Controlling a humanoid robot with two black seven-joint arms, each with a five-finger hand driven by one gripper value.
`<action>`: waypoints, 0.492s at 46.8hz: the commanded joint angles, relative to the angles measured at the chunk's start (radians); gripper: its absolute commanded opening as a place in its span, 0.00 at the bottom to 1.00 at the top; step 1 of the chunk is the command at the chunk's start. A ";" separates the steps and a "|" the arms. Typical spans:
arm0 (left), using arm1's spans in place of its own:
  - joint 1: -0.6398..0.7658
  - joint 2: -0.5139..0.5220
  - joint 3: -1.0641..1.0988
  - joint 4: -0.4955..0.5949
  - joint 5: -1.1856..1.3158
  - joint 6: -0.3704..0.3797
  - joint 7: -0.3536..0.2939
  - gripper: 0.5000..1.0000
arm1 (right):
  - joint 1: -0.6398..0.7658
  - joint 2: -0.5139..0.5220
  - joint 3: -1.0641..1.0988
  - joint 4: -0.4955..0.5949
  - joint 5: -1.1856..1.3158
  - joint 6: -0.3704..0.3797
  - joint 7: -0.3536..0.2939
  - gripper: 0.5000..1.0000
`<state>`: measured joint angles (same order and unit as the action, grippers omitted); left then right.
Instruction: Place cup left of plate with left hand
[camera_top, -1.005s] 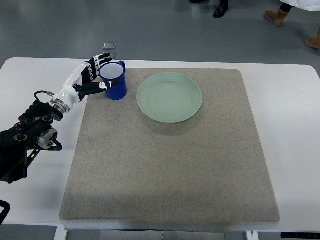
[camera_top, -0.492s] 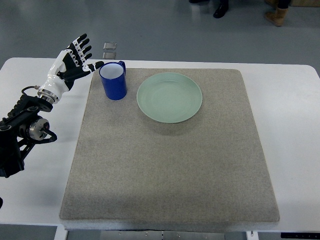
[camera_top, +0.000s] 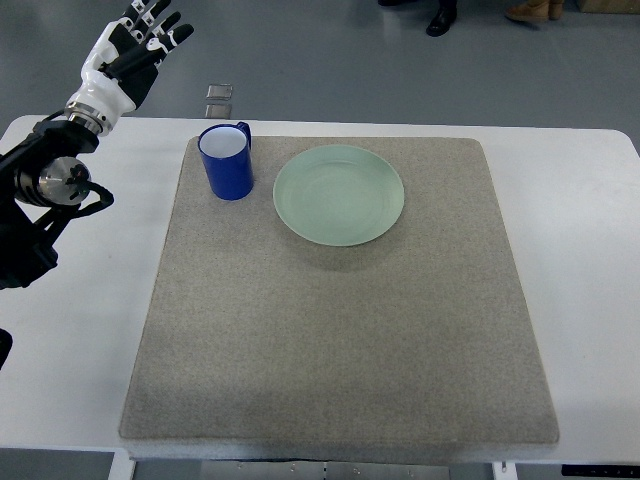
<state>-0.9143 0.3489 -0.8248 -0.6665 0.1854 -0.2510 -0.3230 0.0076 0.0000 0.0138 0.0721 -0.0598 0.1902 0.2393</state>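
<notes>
One cup (camera_top: 226, 161), one plate (camera_top: 339, 195), one mat (camera_top: 340, 330).

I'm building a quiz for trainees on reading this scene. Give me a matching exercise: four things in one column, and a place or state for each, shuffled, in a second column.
Things:
1. blue cup
2. green plate
3. left robot hand
4. grey mat

Places or states:
A. raised at the picture's top left, fingers spread, holding nothing
B. lies flat, covering most of the white table
C. upright on the mat's far left corner
D. empty, on the mat, right of the cup

Pairs: 1-C, 2-D, 3-A, 4-B
</notes>
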 joint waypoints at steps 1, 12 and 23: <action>-0.034 -0.004 -0.019 0.005 -0.075 0.012 0.057 0.99 | 0.000 0.000 0.000 0.000 0.000 0.000 0.000 0.86; -0.077 -0.034 -0.089 0.062 -0.193 -0.025 0.088 1.00 | 0.000 0.000 0.000 0.000 0.000 0.000 0.000 0.86; -0.071 -0.085 -0.114 0.149 -0.225 -0.119 0.078 1.00 | 0.000 0.000 0.000 0.000 0.000 0.000 0.000 0.86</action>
<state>-0.9888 0.2816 -0.9379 -0.5465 -0.0387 -0.3621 -0.2441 0.0077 0.0000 0.0138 0.0721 -0.0598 0.1902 0.2393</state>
